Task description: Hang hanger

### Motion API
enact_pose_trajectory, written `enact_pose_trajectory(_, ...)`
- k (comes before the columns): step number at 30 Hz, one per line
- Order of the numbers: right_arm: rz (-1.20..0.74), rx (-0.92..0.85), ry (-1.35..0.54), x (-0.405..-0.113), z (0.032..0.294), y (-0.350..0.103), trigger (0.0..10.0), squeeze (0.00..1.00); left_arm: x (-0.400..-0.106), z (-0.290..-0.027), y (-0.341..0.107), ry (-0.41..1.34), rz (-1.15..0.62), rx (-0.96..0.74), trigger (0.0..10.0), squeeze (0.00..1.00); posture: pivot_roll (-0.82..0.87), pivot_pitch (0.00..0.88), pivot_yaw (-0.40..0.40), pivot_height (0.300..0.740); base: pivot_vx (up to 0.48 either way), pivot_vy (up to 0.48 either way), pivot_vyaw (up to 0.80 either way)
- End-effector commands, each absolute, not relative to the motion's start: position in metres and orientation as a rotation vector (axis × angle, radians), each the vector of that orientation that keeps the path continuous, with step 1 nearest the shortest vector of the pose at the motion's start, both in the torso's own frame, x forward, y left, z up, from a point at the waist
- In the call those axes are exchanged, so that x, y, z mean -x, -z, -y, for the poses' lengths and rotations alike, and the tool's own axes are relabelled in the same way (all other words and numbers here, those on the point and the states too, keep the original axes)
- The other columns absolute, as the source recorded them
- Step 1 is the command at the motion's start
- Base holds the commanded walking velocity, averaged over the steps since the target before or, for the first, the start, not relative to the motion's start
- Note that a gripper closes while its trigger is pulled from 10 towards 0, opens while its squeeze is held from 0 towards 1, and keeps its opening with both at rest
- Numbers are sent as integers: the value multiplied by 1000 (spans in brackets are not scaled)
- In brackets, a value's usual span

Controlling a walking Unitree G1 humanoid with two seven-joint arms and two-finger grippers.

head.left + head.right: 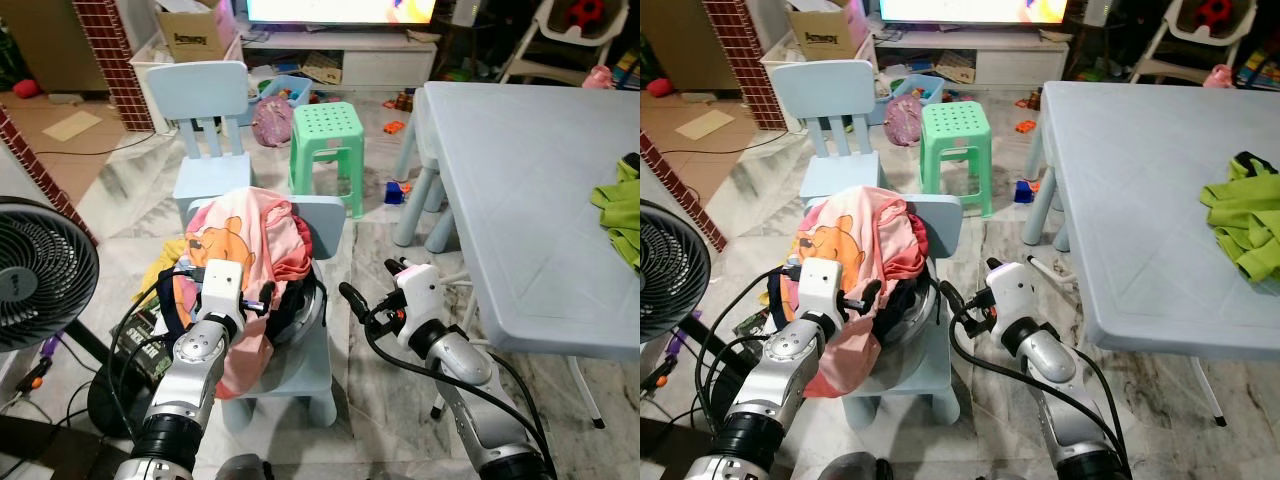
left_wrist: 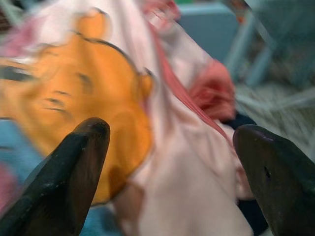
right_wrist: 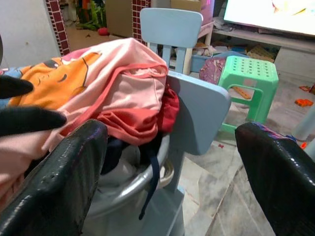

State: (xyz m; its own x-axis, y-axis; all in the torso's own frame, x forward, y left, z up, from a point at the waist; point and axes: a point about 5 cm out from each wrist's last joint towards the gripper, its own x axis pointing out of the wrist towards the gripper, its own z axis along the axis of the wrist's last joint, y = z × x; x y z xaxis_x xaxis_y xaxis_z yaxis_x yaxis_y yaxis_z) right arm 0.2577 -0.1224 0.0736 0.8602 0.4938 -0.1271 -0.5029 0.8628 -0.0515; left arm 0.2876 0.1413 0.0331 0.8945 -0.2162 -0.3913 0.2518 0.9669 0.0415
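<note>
A heap of clothes topped by a pink garment [image 1: 235, 245] with an orange bear print fills a grey basin [image 3: 128, 191] on a small light-blue chair [image 1: 325, 225]. My left gripper [image 1: 262, 296] is open at the near side of the heap; in the left wrist view its fingertips [image 2: 91, 132] straddle the pink cloth without closing on it. My right gripper [image 1: 368, 282] hangs open just right of the chair, well above seat height, holding nothing. In the right wrist view it looks across at the heap and the chair's backrest [image 3: 197, 110]. I cannot make out a hanger among the clothes.
A black fan [image 1: 40, 270] and loose cables sit at my left. A light-blue table [image 1: 520, 200] with a green cloth [image 1: 620, 205] stands on the right. Behind are a green stool [image 1: 328, 135], a second blue chair [image 1: 200, 100] and scattered toys.
</note>
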Motion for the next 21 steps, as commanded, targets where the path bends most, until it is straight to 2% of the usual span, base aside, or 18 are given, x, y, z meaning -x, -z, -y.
enact_pose_trajectory(1,-102,101,-541,-256,121,-78,10000,0,-286,-142,-27,299,-431,-136,10000,0,-43,0,-18,740,0,0,0)
enact_pose_trajectory(3,-104,107,-549,-256,120,-77,10000,0,-285,-144,-21,338,-474,-196,10000,0,-45,0,-17,740,0,0,0)
enact_pose_trajectory(4,-105,111,-557,-255,119,-77,10000,0,-284,-147,-18,320,-496,-210,5020,0,-45,0,-15,740,0,0,0)
enact_pose_trajectory(5,-105,113,-563,-255,118,-77,10000,0,-284,-149,-16,305,-508,-217,5020,0,-45,0,-15,740,0,0,0)
enact_pose_trajectory(6,-108,122,-578,-254,116,-76,10000,0,-281,-154,-11,302,-540,-239,0,0,-46,0,-15,740,0,0,0)
enact_pose_trajectory(12,-114,142,-591,-254,114,-74,10000,0,-278,-166,-7,244,-537,-253,0,0,-40,0,-17,740,0,0,0)
enact_pose_trajectory(21,-110,157,-591,-255,113,-74,10000,0,-280,-207,-18,-74,-451,-218,0,0,-25,0,-21,740,0,0,0)
